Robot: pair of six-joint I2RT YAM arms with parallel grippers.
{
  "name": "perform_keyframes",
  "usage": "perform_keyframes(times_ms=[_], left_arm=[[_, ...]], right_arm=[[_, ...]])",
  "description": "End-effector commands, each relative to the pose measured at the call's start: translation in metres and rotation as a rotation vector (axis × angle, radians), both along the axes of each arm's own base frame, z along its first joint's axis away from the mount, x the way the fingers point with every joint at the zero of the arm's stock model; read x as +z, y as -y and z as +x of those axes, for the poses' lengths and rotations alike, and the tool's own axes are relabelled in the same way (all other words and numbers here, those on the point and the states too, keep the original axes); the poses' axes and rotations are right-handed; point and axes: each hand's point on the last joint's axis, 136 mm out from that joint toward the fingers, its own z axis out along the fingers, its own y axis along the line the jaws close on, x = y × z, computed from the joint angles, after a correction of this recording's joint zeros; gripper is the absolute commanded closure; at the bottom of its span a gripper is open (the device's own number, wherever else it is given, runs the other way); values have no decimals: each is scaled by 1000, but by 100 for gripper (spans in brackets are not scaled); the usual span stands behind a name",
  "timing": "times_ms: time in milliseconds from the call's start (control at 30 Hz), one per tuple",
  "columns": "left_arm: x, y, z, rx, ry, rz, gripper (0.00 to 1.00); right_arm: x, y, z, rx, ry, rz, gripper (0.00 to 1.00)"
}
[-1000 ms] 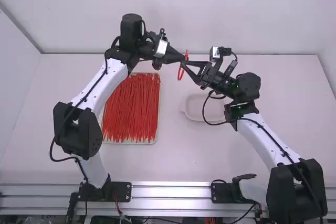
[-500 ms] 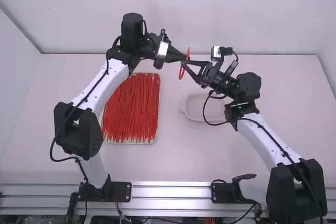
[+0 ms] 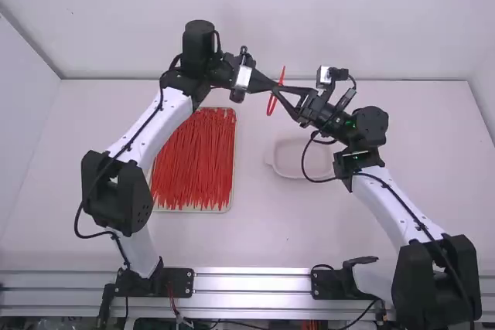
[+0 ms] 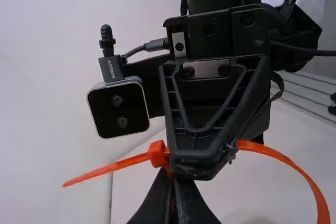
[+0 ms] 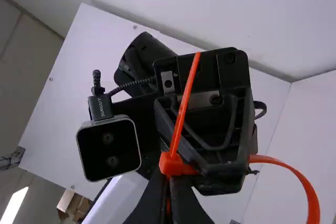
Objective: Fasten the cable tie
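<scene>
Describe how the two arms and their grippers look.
The left arm and right arm have white links, black joints and black cables. The left gripper and right gripper are black, built of open triangular frames. Beside each sits a silver-cased camera with two lenses and a braided cable. Green lights glow on the right arm.

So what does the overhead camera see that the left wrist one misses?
High view: a tray of spare ties and a clear dish on the table. Left wrist view: up close, the head with the tail threaded through it. Both: the red tie and the right gripper pinching it.
</scene>
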Motion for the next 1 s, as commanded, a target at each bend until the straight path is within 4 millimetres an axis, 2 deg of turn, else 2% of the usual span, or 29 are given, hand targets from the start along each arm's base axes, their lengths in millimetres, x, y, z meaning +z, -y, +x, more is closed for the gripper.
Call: perform_keyframes(times_ms=[0,67,267,733,967], left_arm=[[-1,-3,-15,-80,7,-19,98],[0,-6,-12,-71,6,-19,98],[2,-16,-4,-42,-130,12,99],[2,-16,-5,-40,-468,89,99],[-4,-13,-8,-47,-563,113,99]], right_arm=[[16,18,19,-121,36,29,95],[11,18,21,-124,23,15,67],[6,14,17,-88,5,-1,47],[6,14,15,-68,-16,9,46],[5,15,13,-56,-14,3,46]])
